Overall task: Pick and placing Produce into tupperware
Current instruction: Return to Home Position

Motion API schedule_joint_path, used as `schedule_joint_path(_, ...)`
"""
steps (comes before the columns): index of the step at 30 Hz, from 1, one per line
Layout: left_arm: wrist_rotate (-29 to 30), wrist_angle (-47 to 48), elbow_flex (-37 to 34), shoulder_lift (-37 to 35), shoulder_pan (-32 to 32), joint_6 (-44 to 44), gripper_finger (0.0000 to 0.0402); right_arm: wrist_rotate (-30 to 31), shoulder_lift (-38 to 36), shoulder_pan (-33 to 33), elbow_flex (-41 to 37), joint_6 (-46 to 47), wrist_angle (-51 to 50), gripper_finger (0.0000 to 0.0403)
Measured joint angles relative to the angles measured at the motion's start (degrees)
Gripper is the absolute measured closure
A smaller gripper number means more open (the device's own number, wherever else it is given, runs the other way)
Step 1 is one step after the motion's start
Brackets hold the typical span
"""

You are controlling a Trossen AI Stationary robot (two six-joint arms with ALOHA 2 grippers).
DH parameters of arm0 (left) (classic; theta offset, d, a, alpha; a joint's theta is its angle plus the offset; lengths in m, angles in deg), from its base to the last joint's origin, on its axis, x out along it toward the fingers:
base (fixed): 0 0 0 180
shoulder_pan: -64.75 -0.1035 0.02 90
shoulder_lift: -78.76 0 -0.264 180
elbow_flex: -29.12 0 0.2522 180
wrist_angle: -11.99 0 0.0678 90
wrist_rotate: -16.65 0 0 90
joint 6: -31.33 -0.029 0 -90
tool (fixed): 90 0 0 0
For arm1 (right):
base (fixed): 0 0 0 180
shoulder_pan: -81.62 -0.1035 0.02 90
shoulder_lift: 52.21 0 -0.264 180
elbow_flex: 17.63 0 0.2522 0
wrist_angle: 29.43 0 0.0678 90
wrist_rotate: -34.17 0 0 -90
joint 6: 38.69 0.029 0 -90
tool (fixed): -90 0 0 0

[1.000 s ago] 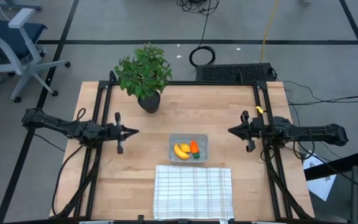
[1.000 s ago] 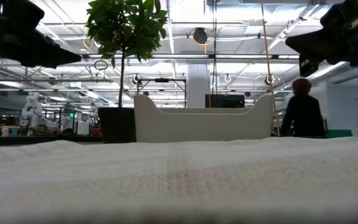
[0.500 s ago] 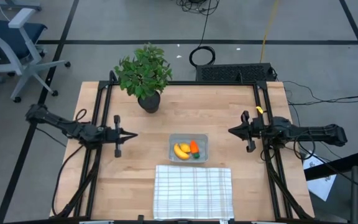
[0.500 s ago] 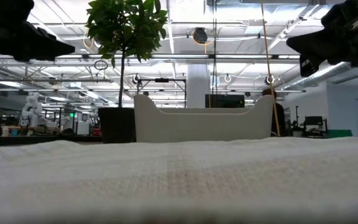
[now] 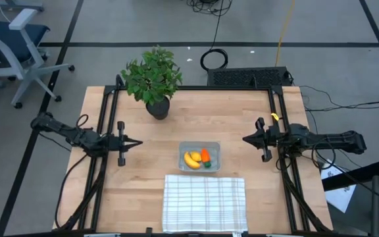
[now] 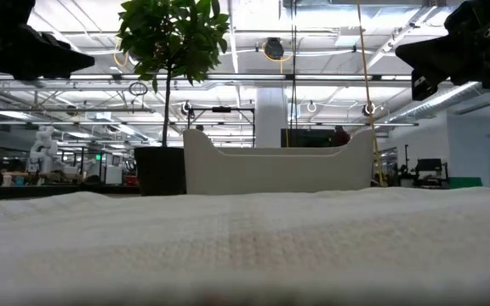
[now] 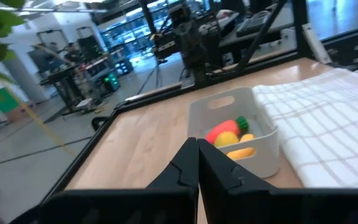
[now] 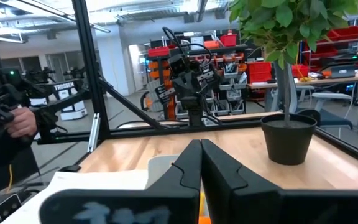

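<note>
The grey tupperware stands on the table just beyond the checked cloth. Inside it lie the yellow banana, the lemon and the orange carrot; the left wrist view shows the tupperware with the carrot, the lemon and the banana. My left gripper hovers shut over the table's left part, well left of the tupperware. My right gripper hovers shut at the right, also apart from it. Both point toward the middle of the table.
A potted plant stands near the far edge, left of centre. A white checked cloth lies at the near edge, in front of the tupperware. Black frame rails run along the table's left and right sides. A person's hand shows beyond the table.
My left gripper has drawn back toward the table's left edge, staying shut. The right gripper has kept still. The produce and the tupperware have not moved.
</note>
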Motion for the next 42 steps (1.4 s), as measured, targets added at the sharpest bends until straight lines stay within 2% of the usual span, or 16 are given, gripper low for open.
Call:
schedule_joint_path(7,-10.4,0.3,0.0,-0.3,-7.7,-1.2,0.0402,-0.5,0.1,0.0,0.0,-0.5,-0.2,0.0403)
schedule_joint_path(16,-18.3,2.5,0.0,-0.3,-15.8,0.9,0.0402,-1.4,0.0,0.0,0.0,0.1,-0.3,0.0403)
schedule_joint_path(28,-21.6,3.4,0.0,-0.3,-19.2,2.5,0.0402,-1.4,0.0,0.0,0.0,0.1,-0.9,0.0403)
schedule_joint_path(38,-21.5,3.3,0.0,-0.3,-19.5,7.0,0.0401,-1.3,0.0,0.0,0.0,0.1,-0.9,0.0403)
schedule_joint_path(42,-19.6,3.2,0.0,-0.3,-19.5,7.7,0.0401,-1.3,0.0,0.0,0.0,0.1,-0.9,0.0403)
